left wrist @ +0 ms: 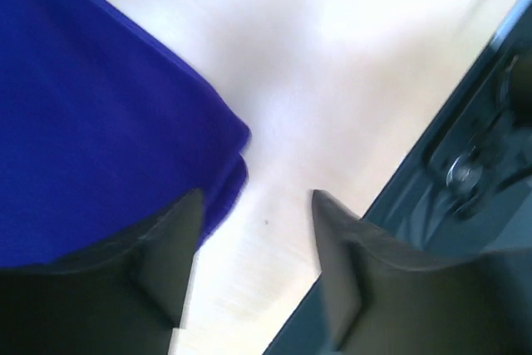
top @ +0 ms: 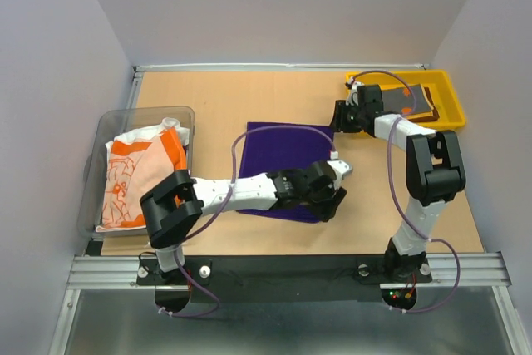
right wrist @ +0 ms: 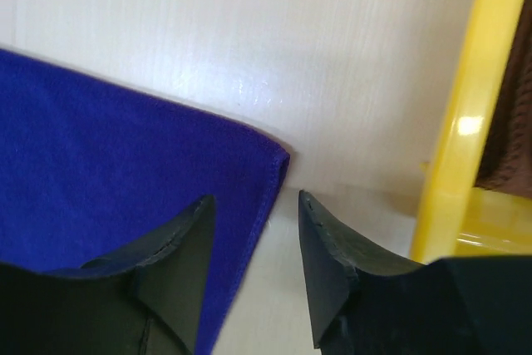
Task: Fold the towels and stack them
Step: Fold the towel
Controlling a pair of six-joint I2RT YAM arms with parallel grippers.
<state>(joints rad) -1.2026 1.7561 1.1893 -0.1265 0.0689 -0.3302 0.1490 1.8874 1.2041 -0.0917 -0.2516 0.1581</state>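
Purple towel (top: 283, 160), near edge under left arm (top: 249, 191)

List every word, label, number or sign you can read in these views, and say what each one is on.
None can be read.
The orange-and-white patterned towel in the clear bin bears only drawn shapes, no legible letters.
The purple towel, yellow tray and table are plain.
The arm bases' small lights carry no text.

Centre: my purple towel (top: 283, 164) lies flat on the table (top: 249, 97), bare wood beyond it.
Left side: clear bin (top: 100, 172) sits beside my arm.
Right side: yellow tray (top: 445, 93) rim stands near the towel's corner.
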